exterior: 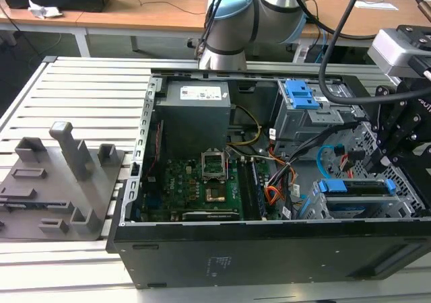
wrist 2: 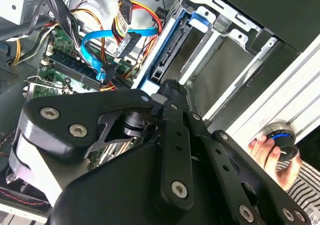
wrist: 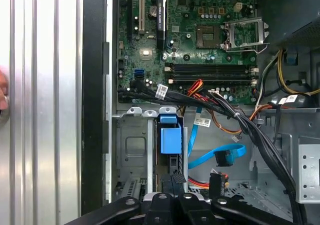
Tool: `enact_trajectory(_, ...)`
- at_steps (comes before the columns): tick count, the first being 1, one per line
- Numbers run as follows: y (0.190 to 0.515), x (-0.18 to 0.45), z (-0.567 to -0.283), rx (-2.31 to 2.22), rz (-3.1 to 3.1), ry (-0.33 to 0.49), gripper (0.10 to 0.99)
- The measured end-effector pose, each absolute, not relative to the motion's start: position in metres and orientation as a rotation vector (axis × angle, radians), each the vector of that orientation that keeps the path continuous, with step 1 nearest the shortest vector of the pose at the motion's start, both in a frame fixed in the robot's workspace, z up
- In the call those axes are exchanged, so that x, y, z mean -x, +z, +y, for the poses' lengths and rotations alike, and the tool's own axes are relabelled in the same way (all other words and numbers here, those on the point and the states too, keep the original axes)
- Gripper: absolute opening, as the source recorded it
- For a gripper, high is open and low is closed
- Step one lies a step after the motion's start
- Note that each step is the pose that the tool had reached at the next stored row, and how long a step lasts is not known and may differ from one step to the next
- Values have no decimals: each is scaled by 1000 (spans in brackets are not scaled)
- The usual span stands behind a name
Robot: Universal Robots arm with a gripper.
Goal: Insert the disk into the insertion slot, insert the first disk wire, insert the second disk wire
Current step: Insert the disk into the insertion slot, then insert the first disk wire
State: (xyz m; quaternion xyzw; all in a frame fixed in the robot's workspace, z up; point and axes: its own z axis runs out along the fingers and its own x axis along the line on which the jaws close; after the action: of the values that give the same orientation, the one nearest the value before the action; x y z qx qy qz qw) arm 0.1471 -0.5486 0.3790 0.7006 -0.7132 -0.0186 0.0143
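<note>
The disk point(exterior: 357, 186), framed by its blue carrier point(wrist: 170, 137), sits in the insertion slot of the light-grey drive cage point(wrist: 131, 145) at the case's front corner. My gripper point(wrist: 173, 179) is shut, with its tips at the disk's outer end point(wrist 2: 162, 50); in the exterior view the gripper point(exterior: 385, 156) hangs just above the cage. The second disk wire point(wrist: 220, 155), a light-blue flat cable, loops free beside the disk, its dark plug point(wrist 2: 102, 74) unplugged. An orange, yellow and red wire bundle with a dark plug point(wrist 2: 127, 40) also lies loose nearby.
The motherboard point(exterior: 195, 185) covers part of the case floor. A taller grey cage with a blue latch point(exterior: 300, 94) stands behind the drive cage. A thick black cable bundle point(wrist: 240, 120) crosses the case. A grey fixture block point(exterior: 60, 175) lies on the exterior view's left. A person's hand point(wrist 2: 262, 147) holds a knob outside the case.
</note>
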Motion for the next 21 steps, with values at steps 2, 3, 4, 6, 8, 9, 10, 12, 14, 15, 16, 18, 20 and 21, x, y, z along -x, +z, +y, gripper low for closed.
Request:
enact_trajectory(2,379,-147,-549,-2181,-2220,-58,106)
enact_trajectory(3,379,-147,-549,-2181,-2220,-58,106)
enact_trajectory(4,379,-147,-549,-2181,-2220,-58,106)
enact_trajectory(6,379,-147,-549,-2181,-2220,-58,106)
enact_trajectory(8,379,-147,-549,-2181,-2220,-58,106)
enact_trajectory(9,379,-147,-549,-2181,-2220,-58,114)
enact_trajectory(10,379,-147,-549,-2181,-2220,-58,169)
enact_trajectory(12,379,-147,-549,-2181,-2220,-58,235)
enact_trajectory(14,379,-147,-548,-2181,-2221,-58,302)
enact_trajectory(15,379,-148,-546,-2179,-2223,-58,302)
enact_trajectory(16,379,-148,-540,-2176,-2225,-57,302)
enact_trajectory(18,379,-148,-522,-2173,-2224,-52,302)
enact_trajectory(20,379,-148,-514,-2171,-2222,-49,302)
enact_trajectory(21,379,-148,-514,-2171,-2222,-49,302)
